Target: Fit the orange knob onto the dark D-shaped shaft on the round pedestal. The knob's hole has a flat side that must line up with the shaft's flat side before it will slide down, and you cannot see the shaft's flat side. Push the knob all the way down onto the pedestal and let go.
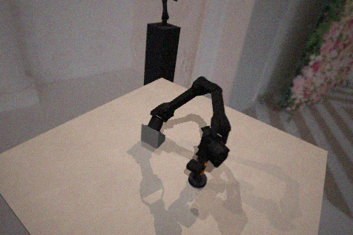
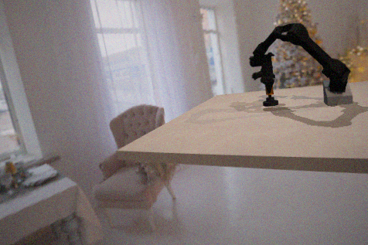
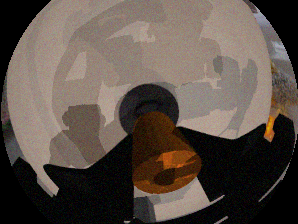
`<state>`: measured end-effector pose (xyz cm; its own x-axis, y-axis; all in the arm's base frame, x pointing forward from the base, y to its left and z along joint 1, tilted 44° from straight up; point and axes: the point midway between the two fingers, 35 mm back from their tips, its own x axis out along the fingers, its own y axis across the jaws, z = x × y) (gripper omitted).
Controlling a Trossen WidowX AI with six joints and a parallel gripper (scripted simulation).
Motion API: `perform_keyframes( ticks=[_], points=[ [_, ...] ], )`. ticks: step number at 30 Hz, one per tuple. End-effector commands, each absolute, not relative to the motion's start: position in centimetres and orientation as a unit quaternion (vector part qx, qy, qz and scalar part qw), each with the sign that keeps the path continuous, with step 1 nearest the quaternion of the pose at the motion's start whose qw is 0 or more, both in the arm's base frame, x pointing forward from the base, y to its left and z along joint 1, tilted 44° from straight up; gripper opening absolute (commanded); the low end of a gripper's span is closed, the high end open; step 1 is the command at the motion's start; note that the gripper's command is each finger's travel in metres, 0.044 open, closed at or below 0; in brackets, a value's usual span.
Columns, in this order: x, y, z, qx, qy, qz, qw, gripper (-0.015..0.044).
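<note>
The orange knob (image 1: 203,170) (image 2: 272,92) (image 3: 154,131) is upright between the fingers of my gripper (image 1: 202,168) (image 2: 270,90) (image 3: 154,135), which is shut on it. The dark round pedestal (image 1: 197,184) (image 2: 270,103) (image 3: 167,96) stands directly below. In the exterior view a short dark length of shaft (image 2: 270,96) shows between the knob's lower end and the pedestal, so the knob is not against the pedestal. In the wrist view the knob's lower end overlaps the pedestal's middle. The shaft's flat side and the knob's hole underneath are hidden.
The pedestal stands on a pale table (image 1: 93,155) (image 2: 216,134). The arm's grey base block (image 1: 150,136) (image 2: 337,97) stands on the same table, behind the gripper in the top view. Shadows of the arm fall around the pedestal.
</note>
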<state>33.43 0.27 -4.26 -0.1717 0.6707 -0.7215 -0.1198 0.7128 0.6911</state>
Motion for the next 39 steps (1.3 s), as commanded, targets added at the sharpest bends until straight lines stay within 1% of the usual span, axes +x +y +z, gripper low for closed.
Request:
perform_keyframes(
  ticks=[1,39],
  points=[
    [33.34,0.01,-3.97,0.232,0.710,0.282,0.602,0.0000],
    [33.89,0.35,-4.47,0.232,0.710,0.282,0.602,0.0000]
  ],
)
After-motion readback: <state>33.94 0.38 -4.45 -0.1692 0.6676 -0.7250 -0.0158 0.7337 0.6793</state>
